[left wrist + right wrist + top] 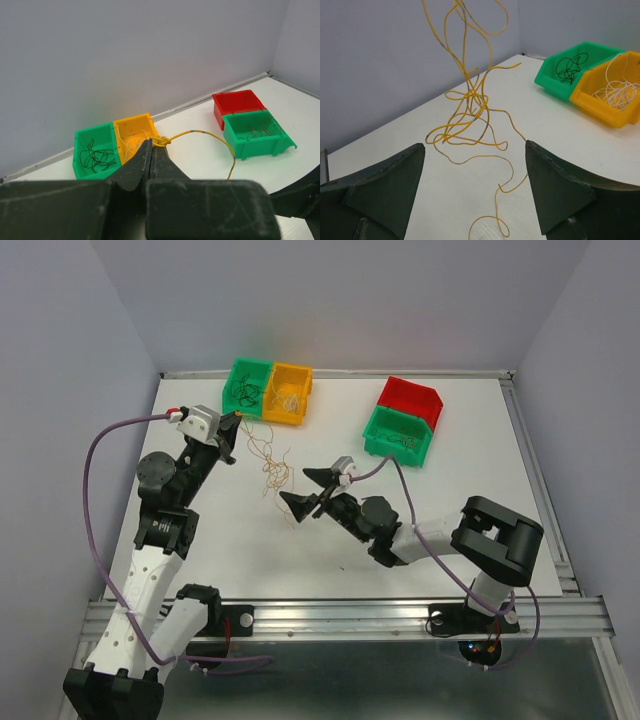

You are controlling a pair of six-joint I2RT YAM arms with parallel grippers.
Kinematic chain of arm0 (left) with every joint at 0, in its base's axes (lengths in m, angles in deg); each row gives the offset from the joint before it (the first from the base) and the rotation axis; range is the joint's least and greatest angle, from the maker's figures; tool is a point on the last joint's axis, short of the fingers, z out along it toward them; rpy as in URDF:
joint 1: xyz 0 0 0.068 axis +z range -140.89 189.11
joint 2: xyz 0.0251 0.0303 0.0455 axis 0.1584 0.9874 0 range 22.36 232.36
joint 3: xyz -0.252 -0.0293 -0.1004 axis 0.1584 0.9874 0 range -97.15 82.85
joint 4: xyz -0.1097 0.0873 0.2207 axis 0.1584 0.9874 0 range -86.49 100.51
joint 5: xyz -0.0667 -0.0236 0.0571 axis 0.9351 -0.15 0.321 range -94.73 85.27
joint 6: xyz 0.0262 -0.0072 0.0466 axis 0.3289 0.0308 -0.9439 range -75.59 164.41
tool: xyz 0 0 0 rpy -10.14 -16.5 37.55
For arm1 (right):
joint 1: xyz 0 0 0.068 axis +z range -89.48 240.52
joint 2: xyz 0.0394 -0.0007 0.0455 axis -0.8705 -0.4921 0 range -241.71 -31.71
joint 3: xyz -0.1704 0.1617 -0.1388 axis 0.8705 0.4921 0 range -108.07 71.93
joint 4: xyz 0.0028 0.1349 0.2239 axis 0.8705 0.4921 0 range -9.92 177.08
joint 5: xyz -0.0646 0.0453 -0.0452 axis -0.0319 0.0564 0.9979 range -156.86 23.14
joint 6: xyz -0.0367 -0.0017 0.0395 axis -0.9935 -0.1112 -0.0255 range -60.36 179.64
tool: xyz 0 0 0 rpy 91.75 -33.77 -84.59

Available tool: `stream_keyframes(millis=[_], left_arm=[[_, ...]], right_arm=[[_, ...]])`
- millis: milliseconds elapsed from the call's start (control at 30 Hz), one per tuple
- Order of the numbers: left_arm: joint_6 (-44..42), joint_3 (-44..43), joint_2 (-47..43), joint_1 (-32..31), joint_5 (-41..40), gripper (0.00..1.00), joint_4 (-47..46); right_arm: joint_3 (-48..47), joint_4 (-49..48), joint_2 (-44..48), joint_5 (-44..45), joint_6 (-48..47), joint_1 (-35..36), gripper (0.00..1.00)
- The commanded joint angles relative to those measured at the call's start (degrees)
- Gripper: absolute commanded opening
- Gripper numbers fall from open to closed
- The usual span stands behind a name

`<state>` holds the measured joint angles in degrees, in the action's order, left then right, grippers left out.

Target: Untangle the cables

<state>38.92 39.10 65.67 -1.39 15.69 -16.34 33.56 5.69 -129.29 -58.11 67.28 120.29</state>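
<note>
My left gripper (238,418) is shut on the knotted end of a thin yellow cable (161,141) and holds it above the table near the bins. A tangle of yellow cables (273,468) hangs down from it in the air. In the right wrist view the tangle (470,107) hangs just ahead of my right gripper (475,152), and loose ends hang in the air below it, seen between its fingers. My right gripper (312,490) is open and empty, low beside the tangle's lower end.
A green bin (246,385) holds dark cables and the yellow bin (287,392) beside it holds whitish ones, at the back left. A red bin (412,398) and a second green bin (398,436) with tan cables stand at the back right.
</note>
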Motion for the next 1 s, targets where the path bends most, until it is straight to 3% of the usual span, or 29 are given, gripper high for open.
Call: stream_keyframes(millis=[0,267,533,967], left_arm=[[0.3,-2.3,-1.4,-0.2,-0.4,0.0,-2.6],[0.3,-2.4,-1.3,-0.2,-0.4,0.0,-2.4],[0.4,-2.4,-2.0,-0.1,-0.3,0.0,-2.0],[-0.9,-2.5,-0.4,-0.2,-6.2,0.0,-2.4]], right_arm=[[-2.6,-1.6,-0.3,5.0,-3.2,2.6,0.86],[-9.7,-0.1,-6.5,8.2,-4.6,6.6,0.86],[-16.2,1.1,-11.9,21.6,-5.3,9.4,0.82],[-9.4,2.8,-7.0,29.2,-2.8,9.7,0.8]])
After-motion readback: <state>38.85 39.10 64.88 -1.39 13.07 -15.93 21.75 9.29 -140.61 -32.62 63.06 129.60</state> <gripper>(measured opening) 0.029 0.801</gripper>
